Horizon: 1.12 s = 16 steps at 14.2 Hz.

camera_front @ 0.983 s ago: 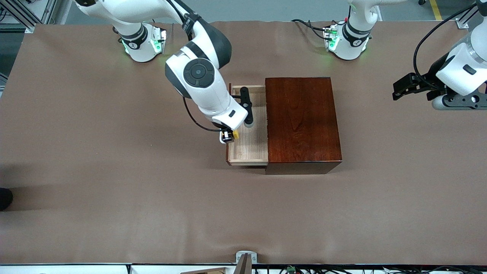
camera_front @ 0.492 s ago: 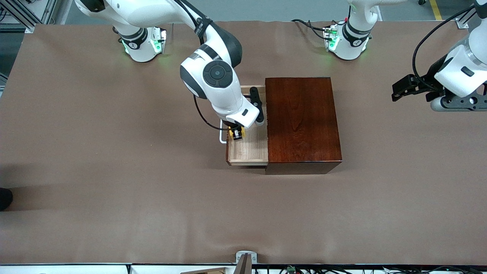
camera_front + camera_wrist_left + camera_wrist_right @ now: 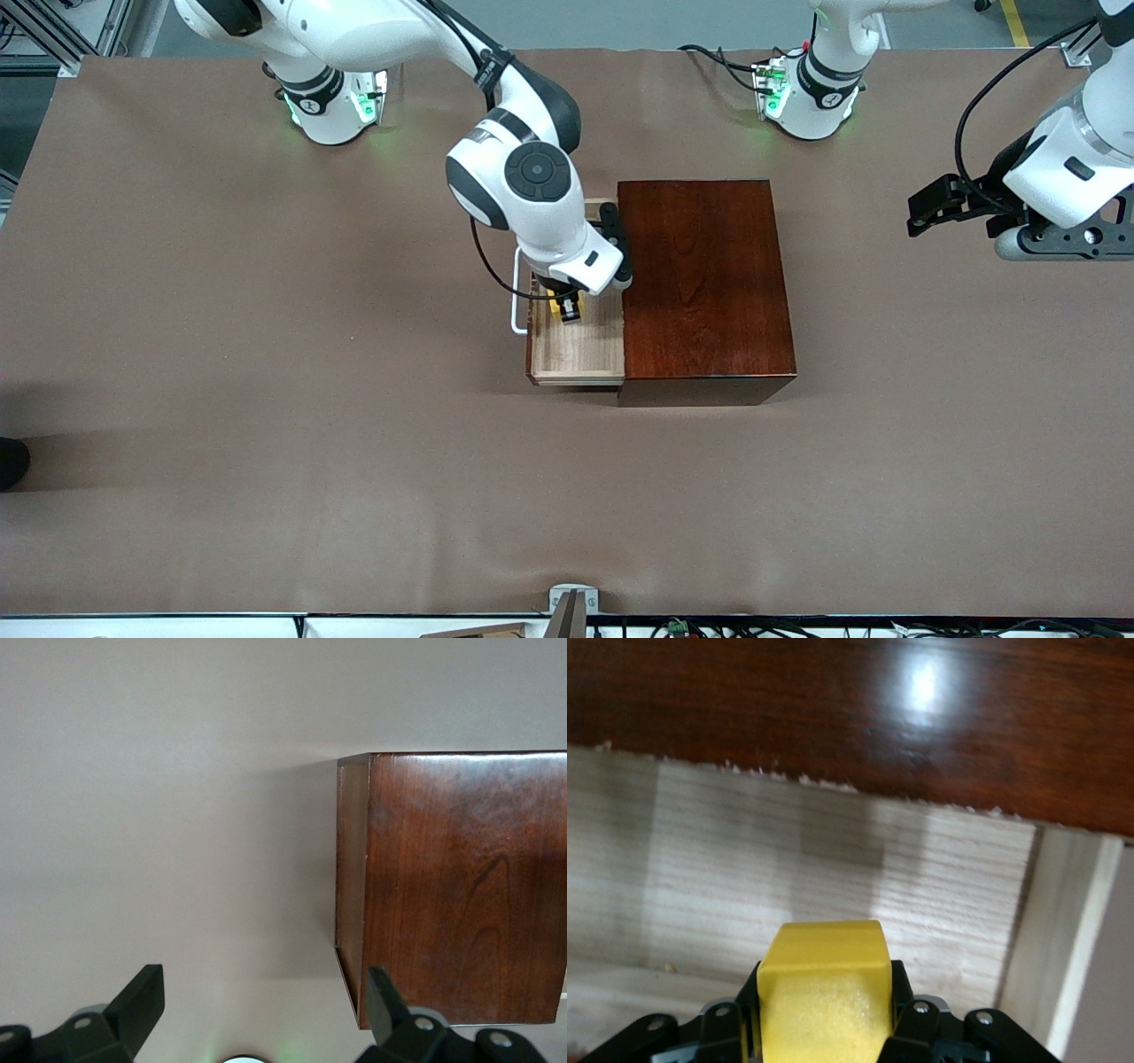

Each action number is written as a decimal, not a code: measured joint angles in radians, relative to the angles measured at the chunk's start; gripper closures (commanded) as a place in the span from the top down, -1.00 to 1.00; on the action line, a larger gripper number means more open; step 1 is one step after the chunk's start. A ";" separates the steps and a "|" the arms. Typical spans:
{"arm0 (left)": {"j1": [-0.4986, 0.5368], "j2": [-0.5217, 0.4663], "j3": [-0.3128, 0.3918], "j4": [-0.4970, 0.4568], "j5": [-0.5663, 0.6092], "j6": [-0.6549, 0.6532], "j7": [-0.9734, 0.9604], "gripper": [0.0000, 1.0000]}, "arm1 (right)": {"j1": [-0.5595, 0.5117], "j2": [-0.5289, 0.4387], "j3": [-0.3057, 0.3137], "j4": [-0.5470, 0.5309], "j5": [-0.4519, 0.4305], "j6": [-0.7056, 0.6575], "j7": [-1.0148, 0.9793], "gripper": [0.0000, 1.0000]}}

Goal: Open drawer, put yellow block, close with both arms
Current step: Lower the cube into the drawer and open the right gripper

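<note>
The drawer (image 3: 578, 353) stands pulled out of the mahogany box (image 3: 704, 283) toward the right arm's end, its white handle (image 3: 516, 306) at the front. My right gripper (image 3: 567, 307) hangs over the pale tray, shut on the yellow block (image 3: 558, 305). In the right wrist view the yellow block (image 3: 824, 988) sits between the black fingers (image 3: 908, 1014), above the drawer floor (image 3: 788, 859) and close to the box (image 3: 877, 709). My left gripper (image 3: 926, 213) waits open and holds nothing, in the air at the left arm's end; in its wrist view the left gripper (image 3: 263, 997) faces the box (image 3: 461, 886).
Brown table cover (image 3: 266, 399) spreads all round the box. The two arm bases (image 3: 332, 97) glow green along the table's edge farthest from the front camera. A small metal mount (image 3: 571, 602) sits at the nearest edge.
My right arm has carried the yellow block from above the drawer's front and handle to over the tray, closer to the box. The left arm has drifted only slightly.
</note>
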 measured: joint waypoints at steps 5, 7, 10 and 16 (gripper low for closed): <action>0.002 0.000 -0.019 0.000 0.001 0.001 0.000 1.00 | 0.030 0.027 -0.001 0.000 -0.022 0.018 0.045 -0.25; 0.005 0.000 -0.015 0.000 0.002 0.001 0.000 1.00 | 0.033 0.027 -0.001 0.000 -0.035 0.018 0.059 1.00; 0.005 0.000 -0.016 0.000 0.002 0.010 0.000 1.00 | 0.033 0.027 -0.002 0.001 -0.040 0.018 0.068 1.00; 0.004 0.003 -0.020 -0.004 0.012 0.020 0.000 1.00 | 0.030 0.025 -0.012 0.021 -0.041 0.017 0.070 1.00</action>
